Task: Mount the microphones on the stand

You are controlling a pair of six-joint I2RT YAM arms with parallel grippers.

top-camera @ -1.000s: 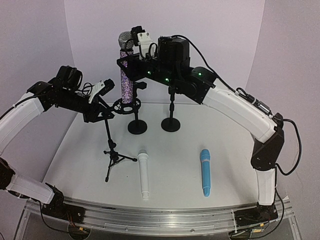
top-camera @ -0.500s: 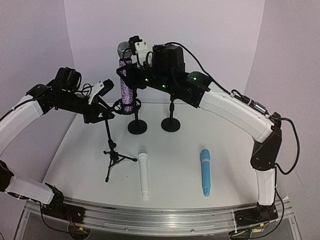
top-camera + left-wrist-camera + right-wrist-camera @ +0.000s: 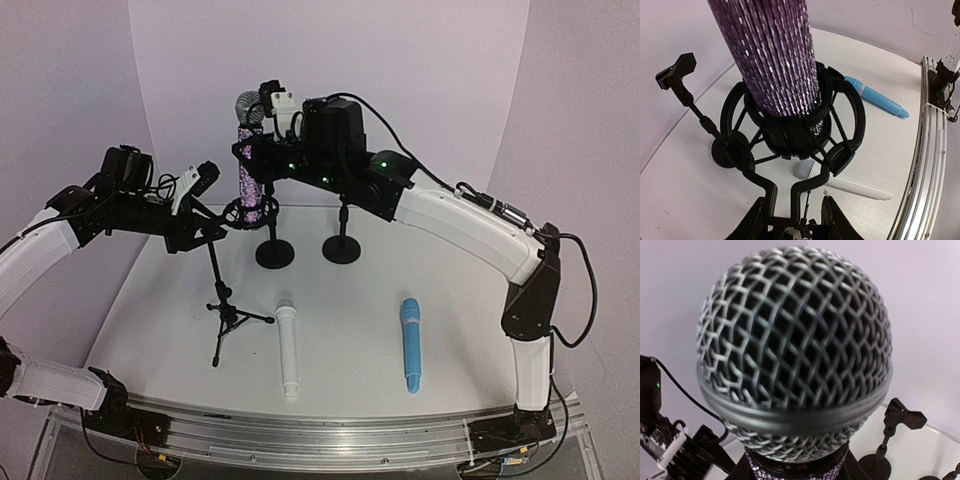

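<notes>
Purple microphone (image 3: 245, 186), clamped in right claw (image 3: 252, 150)

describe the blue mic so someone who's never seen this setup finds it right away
Start at the white table. Two microphones lie flat near its front edge, side by side but apart; the light blue microphone is the right-hand one. Its neighbour, the white microphone, is all white and lies next to the tripod stand.
</notes>
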